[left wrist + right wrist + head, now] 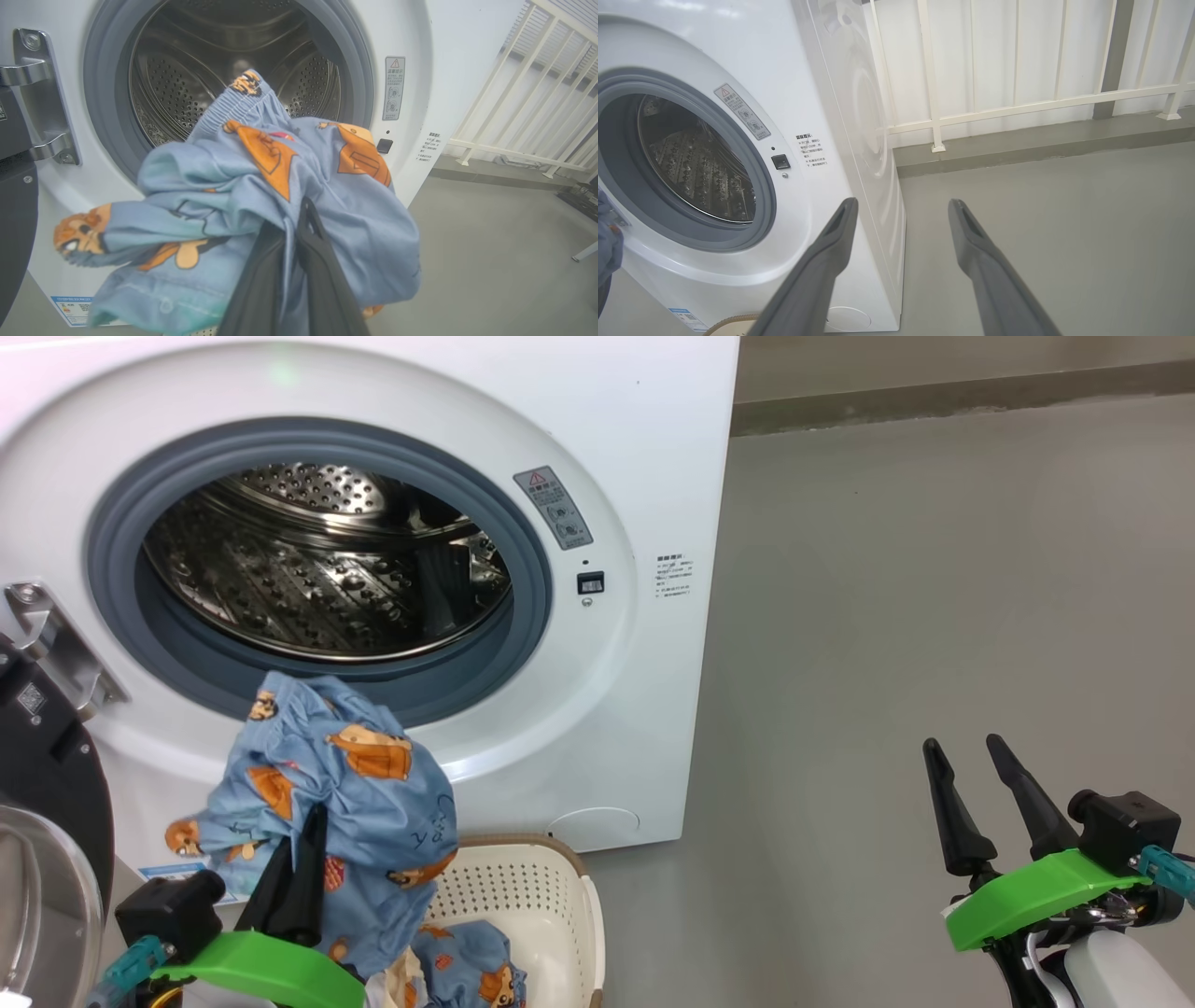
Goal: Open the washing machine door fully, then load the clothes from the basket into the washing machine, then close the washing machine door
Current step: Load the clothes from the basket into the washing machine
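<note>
The left gripper (316,817) clamps the clothes (345,775), its tips seemingly buried in cloth; the right gripper (962,743) gapes.

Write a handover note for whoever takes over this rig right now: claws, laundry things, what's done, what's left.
Left claw: shut on a blue garment, held up before the washer, above the basket.
Right claw: open, empty, over the floor at the right.
Door: open, at the left. More clothes lie in the basket.
Done: door open, one garment lifted.
Left: load it and the rest, close the door.
</note>
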Motion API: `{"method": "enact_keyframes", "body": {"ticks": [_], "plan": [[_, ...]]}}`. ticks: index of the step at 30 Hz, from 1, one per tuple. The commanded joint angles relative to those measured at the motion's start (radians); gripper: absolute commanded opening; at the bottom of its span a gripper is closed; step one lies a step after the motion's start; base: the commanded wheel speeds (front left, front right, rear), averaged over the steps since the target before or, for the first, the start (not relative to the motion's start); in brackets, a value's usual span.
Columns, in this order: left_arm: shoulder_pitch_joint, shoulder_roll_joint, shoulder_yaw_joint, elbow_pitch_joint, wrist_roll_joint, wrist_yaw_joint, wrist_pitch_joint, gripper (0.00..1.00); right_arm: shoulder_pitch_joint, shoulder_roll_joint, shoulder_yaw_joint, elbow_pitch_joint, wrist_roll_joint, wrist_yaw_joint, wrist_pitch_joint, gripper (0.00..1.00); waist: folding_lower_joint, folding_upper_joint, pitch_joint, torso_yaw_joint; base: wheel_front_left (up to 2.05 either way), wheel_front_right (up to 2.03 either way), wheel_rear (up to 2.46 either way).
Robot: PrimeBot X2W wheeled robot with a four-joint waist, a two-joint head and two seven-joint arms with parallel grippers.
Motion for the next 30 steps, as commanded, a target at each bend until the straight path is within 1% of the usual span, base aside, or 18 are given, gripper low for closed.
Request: {"method": "enact_keyframes", "body": {"ticks": [1, 8, 14, 21, 30], "plan": [[-0.027, 0.027, 0.043, -0.027, 0.011, 0.004, -0.013, 0.00, -0.012, -0.017, 0.015, -0.027, -0.013, 0.007, -0.008, 1.00, -0.0001, 0.0000, 0.003, -0.002, 0.00, 0.00, 0.00], [-0.063, 0.022, 0.052, -0.007, 0.016, 0.000, -0.014, 0.00, -0.022, -0.016, 0.029, -0.027, -0.015, 0.007, -0.008, 1.00, -0.0001, 0.0000, 0.013, -0.014, 0.00, 0.00, 0.00], [-0.113, 0.010, 0.052, 0.035, 0.009, -0.017, -0.007, 0.00, -0.027, -0.016, 0.033, -0.031, -0.017, 0.007, -0.008, 1.00, -0.0001, 0.0000, 0.030, -0.024, 0.00, 0.00, 0.00], [-0.269, -0.004, 0.057, 0.169, -0.002, -0.072, 0.014, 0.00, -0.050, -0.008, 0.032, -0.049, -0.034, 0.007, -0.008, 1.00, -0.0001, 0.0000, 0.123, -0.046, 0.00, 0.00, 0.00], [-0.556, -0.016, 0.075, 0.395, 0.002, -0.165, 0.013, 0.00, -0.098, 0.023, 0.009, -0.098, -0.082, 0.007, -0.008, 1.00, -0.0001, 0.0000, 0.327, -0.083, 0.00, 0.00, 0.00]]}}
